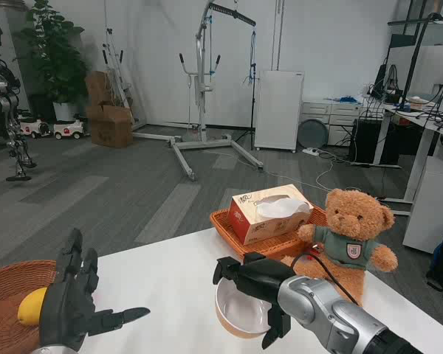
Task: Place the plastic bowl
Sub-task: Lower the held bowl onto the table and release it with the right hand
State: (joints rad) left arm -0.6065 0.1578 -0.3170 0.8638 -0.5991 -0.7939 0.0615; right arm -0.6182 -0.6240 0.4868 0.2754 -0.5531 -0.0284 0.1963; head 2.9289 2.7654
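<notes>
Only the tissue box (269, 212) carries print: dark characters on its top face, too small to read. It lies in an orange wicker tray (229, 225) at the far edge of the white table (170, 284), with a teddy bear (352, 234) sitting just beside it toward the right edge. The right hand (252, 289) holds the plastic bowl (240, 311) by its rim, near the table's middle. The left hand (74, 295) hovers spread and holds nothing, next to a brown basket (7, 291) with a yellow fruit (32, 306) at the left edge. Bare white tabletop lies between the hands.
</notes>
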